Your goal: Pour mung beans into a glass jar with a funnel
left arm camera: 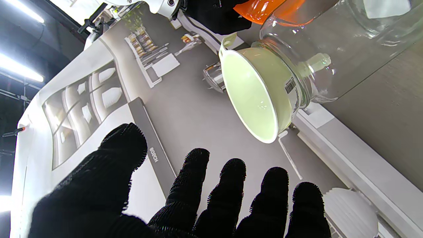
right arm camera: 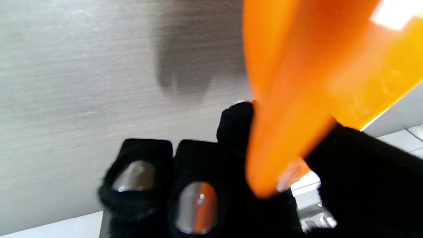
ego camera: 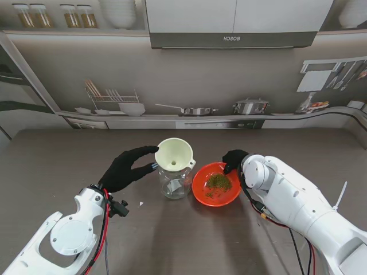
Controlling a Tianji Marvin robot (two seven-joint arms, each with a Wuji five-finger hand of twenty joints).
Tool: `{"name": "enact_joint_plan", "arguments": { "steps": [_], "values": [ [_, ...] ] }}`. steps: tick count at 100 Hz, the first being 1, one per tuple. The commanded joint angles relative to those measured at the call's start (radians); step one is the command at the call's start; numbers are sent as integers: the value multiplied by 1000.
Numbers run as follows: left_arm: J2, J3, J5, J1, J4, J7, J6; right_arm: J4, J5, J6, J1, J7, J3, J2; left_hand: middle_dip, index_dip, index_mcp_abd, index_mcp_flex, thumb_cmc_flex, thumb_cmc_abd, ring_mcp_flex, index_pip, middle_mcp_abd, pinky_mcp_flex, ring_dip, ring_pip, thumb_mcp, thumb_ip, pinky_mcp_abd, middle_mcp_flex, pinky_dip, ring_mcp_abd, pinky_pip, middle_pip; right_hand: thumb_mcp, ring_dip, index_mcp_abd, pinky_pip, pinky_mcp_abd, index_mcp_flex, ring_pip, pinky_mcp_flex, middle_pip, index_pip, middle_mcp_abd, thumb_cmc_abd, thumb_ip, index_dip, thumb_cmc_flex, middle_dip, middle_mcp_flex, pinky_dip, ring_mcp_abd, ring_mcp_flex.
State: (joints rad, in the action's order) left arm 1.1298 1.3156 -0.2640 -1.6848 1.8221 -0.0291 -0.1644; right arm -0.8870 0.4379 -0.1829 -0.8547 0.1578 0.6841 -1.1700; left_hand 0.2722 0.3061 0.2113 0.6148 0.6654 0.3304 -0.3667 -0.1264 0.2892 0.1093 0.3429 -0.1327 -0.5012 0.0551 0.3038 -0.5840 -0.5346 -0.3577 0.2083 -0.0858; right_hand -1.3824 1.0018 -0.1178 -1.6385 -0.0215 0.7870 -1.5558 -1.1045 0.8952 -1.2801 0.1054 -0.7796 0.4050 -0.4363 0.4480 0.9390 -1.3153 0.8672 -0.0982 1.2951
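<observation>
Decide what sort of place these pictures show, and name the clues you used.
Probably a staged kitchen for robot trials: the wall behind the brown wooden table looks like a printed backdrop, with a Bosch extractor hood, steel pots on a counter and a dish rack.

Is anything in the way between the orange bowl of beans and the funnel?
Nothing visible: the orange plastic bowl sits right beside the pale green funnel in the clear glass jar, with only bare table between them.

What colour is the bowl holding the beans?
Orange round plastic bowl, clearest in the stand view.
</observation>
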Motion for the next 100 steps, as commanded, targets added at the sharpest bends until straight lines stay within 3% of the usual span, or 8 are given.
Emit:
{"name": "enact_joint_plan", "arguments": {
  "steps": [1,70,100],
  "values": [
    [6,1,6,-4,8,18,5,-14,-6,-5,-9,9,6,-2,-7,0,-3,16,21,-54,-22,2,-1,-3,14,-3,21,-25,-2,-13,-7,-2,-23,15,-104,23,1,-94,100,20,-72,-53,42,-56,4,16,9,-35,37,19,-109,30,-91,26],
    [8,7,24,-9,13,16,23,-46,-56,-45,-42,-22,87,-13,-7,1,-1,24,32,-69,-26,0,4,-2,17,-3,35,-26,0,-16,-8,-9,-24,16,-97,41,0,-115,106,23,-91,-56,49,-60,-5,23,10,-62,57,31,-103,31,-105,26],
    [9,9,29,-10,13,17,27,-15,-68,-35,-30,-27,78,-20,-7,1,0,27,35,-71,-27,-1,2,-3,17,-3,36,-27,1,-15,-9,-13,-24,16,-95,46,3,-119,107,21,-95,-56,54,-62,-9,25,10,-69,64,36,-99,31,-107,27]
  ]
}}
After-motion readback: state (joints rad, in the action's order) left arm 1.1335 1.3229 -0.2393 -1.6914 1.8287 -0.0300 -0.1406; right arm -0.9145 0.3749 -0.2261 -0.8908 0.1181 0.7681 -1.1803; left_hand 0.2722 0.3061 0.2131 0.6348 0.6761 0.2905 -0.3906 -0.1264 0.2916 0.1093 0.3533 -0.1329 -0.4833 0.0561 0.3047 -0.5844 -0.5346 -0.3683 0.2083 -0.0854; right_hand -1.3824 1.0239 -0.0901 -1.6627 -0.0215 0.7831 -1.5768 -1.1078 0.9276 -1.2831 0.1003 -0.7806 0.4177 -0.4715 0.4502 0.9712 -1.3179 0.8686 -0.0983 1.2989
